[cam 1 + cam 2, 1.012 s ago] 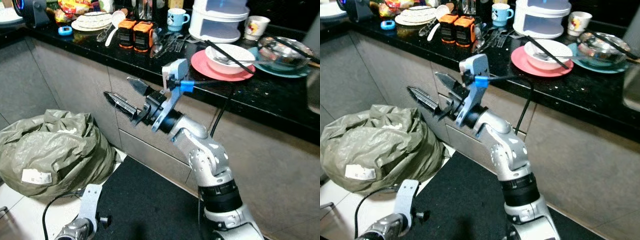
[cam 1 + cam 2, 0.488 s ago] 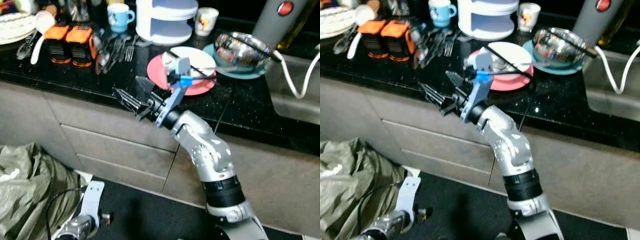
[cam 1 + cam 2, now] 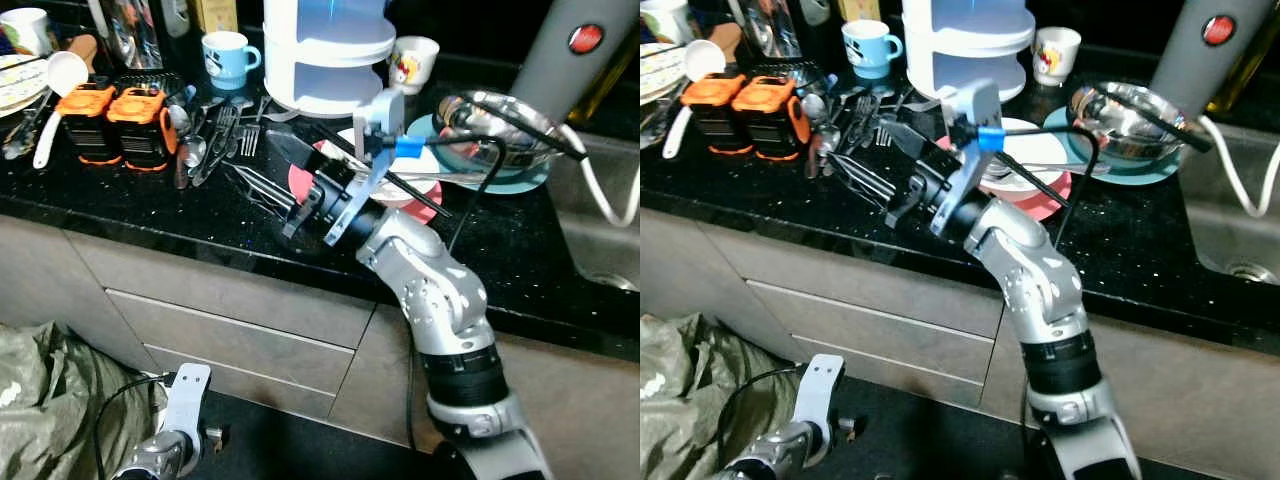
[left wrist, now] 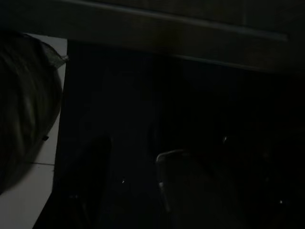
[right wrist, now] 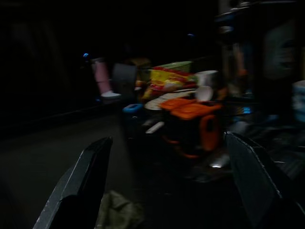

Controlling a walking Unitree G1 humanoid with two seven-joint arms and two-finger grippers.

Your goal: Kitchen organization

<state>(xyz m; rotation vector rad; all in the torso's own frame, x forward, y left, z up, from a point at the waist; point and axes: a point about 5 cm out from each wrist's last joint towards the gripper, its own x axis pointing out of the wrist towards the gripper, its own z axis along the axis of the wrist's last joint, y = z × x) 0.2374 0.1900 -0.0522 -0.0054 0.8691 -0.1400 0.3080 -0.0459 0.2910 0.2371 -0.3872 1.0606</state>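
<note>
My right gripper is open and empty, hovering well above the black countertop beside a pile of loose forks and spoons. Just behind its wrist lies a pink plate holding a white bowl with black chopsticks across it. In the right wrist view the two black fingers are spread wide, with two orange-and-black packs ahead. My left arm hangs idle low by the floor; its wrist view is very dark.
On the counter stand two orange packs, a white ladle, a blue mug, a white stacked container, a small printed cup and a steel bowl on a teal plate. A sink lies right. Grey drawers and a green bag lie below.
The view has swung toward the counter. My right gripper has moved across to well above the countertop by the cutlery, still open.
</note>
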